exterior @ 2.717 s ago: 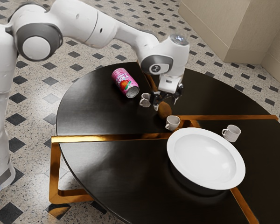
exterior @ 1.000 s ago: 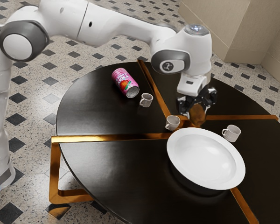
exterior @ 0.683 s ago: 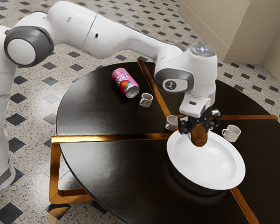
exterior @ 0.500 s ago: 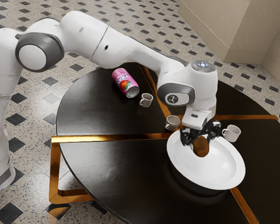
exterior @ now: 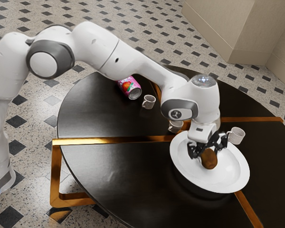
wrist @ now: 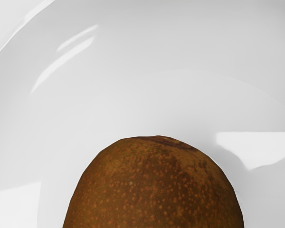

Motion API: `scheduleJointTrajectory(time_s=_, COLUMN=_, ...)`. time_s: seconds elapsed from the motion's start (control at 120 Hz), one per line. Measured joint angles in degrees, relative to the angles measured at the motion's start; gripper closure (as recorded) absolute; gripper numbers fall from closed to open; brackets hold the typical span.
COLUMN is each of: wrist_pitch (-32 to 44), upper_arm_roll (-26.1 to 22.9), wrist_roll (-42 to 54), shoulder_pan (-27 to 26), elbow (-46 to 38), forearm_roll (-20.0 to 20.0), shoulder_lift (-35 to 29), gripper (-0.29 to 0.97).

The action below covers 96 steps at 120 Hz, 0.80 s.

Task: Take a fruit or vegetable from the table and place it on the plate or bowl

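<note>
Claw (exterior: 208, 151) clamped on brown fruit (exterior: 210, 160), one finger each side, hanging low over the plate (exterior: 232, 178). Fruit sits over the plate's well, a bit off centre toward the rim nearest the arm. Can't tell if its underside touches the plate or hangs just above it. Wrist view has the fruit (wrist: 154, 190) right under the hand with white plate (wrist: 133, 71) all round it, so it is well inside the rim.

Step in hand, as I read it: let go, then lift off.

Risks:
- fruit is rounded and the plate is smooth and dished; if released from any height it may roll or bounce, possibly toward the rim
- held upright on its narrow end; likely to tip over when freed, and if a finger drags it on the way up it gets flicked
- pressing lower could shove or tilt the plate on the glossy counter (exterior: 109, 161)
- cup (exterior: 236, 134) stands just beside the plate's rim close to the claw, second cup (exterior: 175, 126) just off the rim under the wrist; a sideways retreat could knock either, so go straight up

Can (exterior: 129, 87) lies well apart from the plate, no concern
</note>
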Motion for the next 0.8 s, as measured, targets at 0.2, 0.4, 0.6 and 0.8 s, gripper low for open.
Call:
scheduleJointTrajectory(time_s=0.2, wrist_pitch=0.5, upper_arm_roll=0.0, wrist_roll=-0.2, shoulder_pan=-0.1, elbow=0.0, forearm_roll=1.9, shoulder_lift=1.6, gripper=0.16)
scheduleJointTrajectory(time_s=0.4, wrist_pitch=-2.8, upper_arm_roll=0.0, wrist_roll=-0.1, shoulder_pan=-0.2, elbow=2.2, forearm_roll=3.5, shoulder_lift=-0.3, gripper=0.06)
scheduleJointTrajectory(time_s=0.6, wrist_pitch=-19.4, upper_arm_roll=0.4, wrist_roll=-0.1, shoulder_pan=0.1, elbow=12.3, forearm_roll=3.5, shoulder_lift=-8.5, gripper=0.03)
scheduleJointTrajectory(time_s=0.8, wrist_pitch=-43.2, upper_arm_roll=0.5, wrist_roll=-1.4, shoulder_pan=3.1, elbow=15.8, forearm_roll=2.2, shoulder_lift=-22.2, gripper=0.03)
